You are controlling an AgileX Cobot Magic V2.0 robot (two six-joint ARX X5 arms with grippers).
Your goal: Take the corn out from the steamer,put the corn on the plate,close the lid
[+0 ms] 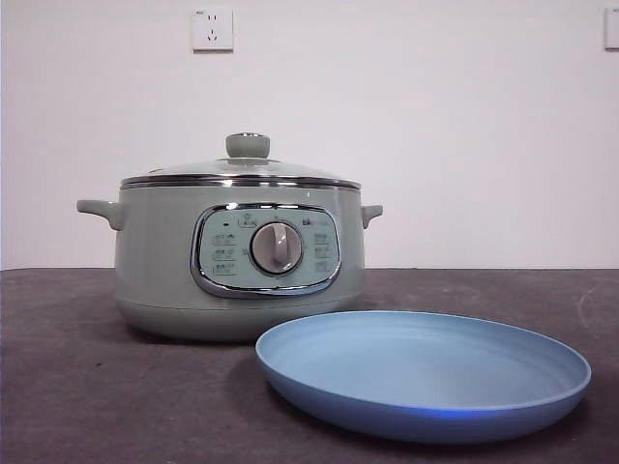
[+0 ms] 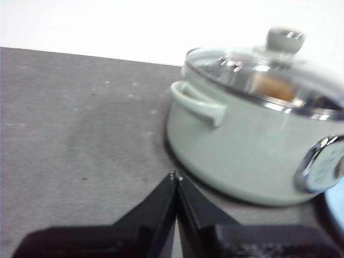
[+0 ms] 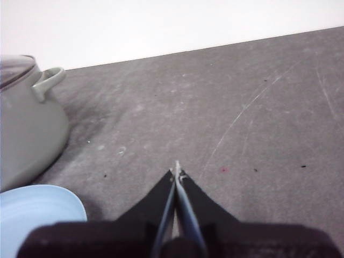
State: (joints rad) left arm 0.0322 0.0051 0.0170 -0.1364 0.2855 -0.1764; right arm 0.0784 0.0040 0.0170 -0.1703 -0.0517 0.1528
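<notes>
The sage-green steamer [image 1: 237, 266] stands on the dark table with its glass lid [image 1: 242, 172] on and the green knob [image 1: 248, 145] on top. Through the glass in the left wrist view I see the orange-yellow corn [image 2: 273, 87] inside the steamer [image 2: 242, 150]. The light blue plate [image 1: 423, 401] lies empty in front of the pot to its right. My left gripper [image 2: 176, 176] is shut and hangs over bare table beside the pot's handle [image 2: 198, 103]. My right gripper [image 3: 176, 173] is shut too, above the table past the plate [image 3: 37, 215] and the steamer [image 3: 27, 134].
A white wall with a power socket [image 1: 212, 29] rises behind the table. Neither arm shows in the front view. The dark grey tabletop [image 3: 242, 118] is scuffed with pale scratches.
</notes>
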